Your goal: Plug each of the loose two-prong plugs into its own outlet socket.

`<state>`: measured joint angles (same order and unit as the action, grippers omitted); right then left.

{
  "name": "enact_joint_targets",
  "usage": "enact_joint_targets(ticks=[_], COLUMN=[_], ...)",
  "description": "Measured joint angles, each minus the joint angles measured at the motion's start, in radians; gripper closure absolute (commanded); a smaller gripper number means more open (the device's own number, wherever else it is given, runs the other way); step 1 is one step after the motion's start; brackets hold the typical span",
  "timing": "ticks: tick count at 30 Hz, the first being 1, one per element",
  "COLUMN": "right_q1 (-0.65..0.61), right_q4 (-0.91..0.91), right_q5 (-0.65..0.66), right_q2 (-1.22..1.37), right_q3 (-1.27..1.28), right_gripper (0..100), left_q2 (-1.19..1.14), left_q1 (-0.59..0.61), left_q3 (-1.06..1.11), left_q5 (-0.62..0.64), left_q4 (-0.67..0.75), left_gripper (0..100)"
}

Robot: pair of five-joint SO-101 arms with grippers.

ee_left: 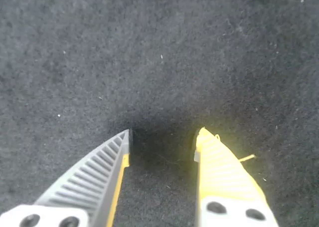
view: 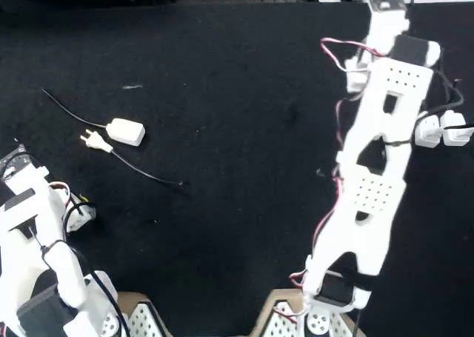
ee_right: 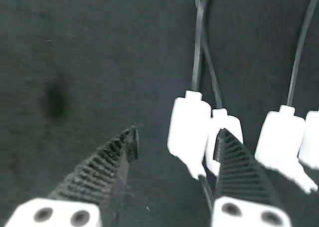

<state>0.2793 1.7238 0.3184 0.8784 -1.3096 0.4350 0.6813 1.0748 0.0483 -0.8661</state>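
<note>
1. The left fingers (ee_left: 222, 169), one grey and one yellow, are standing spread apart and gripping nothing. Bare black tabletop (ee_left: 159, 52) is lying between their tips.
2. The right fingers (ee_right: 237, 167), both black and ridged, are also standing released, pointing down at a row of white pieces.
3. One white connector (ee_right: 188, 129) is lying in the gap between those fingers. A second connector (ee_right: 228, 123) is sitting just beside it, partly hidden behind one fingertip. From this angle I cannot say whether either finger is touching them.
4. Two more white pieces (ee_right: 279, 142) are lying just outside the fingers, and thin black cords (ee_right: 198, 47) are running away from the row across the tabletop.
5. Looking down over the scene, the right arm (view: 378, 152) is stretching far out over the right side. The white cluster (view: 433, 128) is peeking out beside it, on the side away from the other arm.
6. The left arm (view: 37, 233) is sitting folded at the near left corner.
7. The loose two-prong plug (view: 91, 138) is lying unplugged on the left half of the tabletop, well apart from the cluster. Its prongs are pointing away from a white block (view: 126, 132) just beside it, and its black cord (view: 144, 172) is trailing off toward the middle.
</note>
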Motion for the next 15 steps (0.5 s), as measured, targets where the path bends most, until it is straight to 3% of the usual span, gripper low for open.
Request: enact_joint_targets(ticks=[7,15], right_q1=[-0.071,-0.153], right_q4=[0.009,0.011], right_q5=[-0.086,-0.095], right_q2=[-0.003,-0.230], right_q3=[-0.104,0.117], right_gripper=[76.9,76.6], left_q2=[0.000,0.000], left_q1=[0.000,0.000], left_q3=[0.000,0.000], left_q5=[0.000,0.000], left_q4=[0.000,0.000], left_gripper=[78,78])
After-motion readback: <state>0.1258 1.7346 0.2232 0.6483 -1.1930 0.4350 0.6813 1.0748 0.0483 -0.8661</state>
